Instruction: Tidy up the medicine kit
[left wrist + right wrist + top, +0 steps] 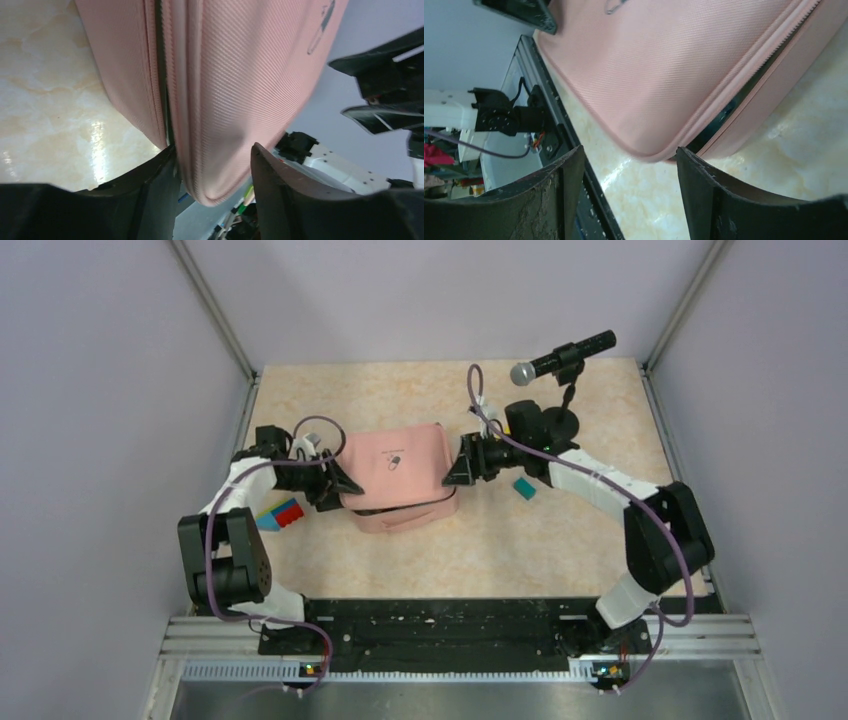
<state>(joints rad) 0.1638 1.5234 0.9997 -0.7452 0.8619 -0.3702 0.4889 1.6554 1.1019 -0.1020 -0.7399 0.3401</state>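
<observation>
I see the kit [395, 462] mid-table [500, 550], nearer the far edge, its lid [235, 90] ajar, my left gripper [344, 480] straddling the lid's left edge, whether pinching I can't tell, and my right gripper [458, 474] spread wide at its right corner.

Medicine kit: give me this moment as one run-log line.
medicine kit: lid ajar | left gripper: straddles lid's left edge, grip unclear | right gripper: open at lid's right edge
</observation>
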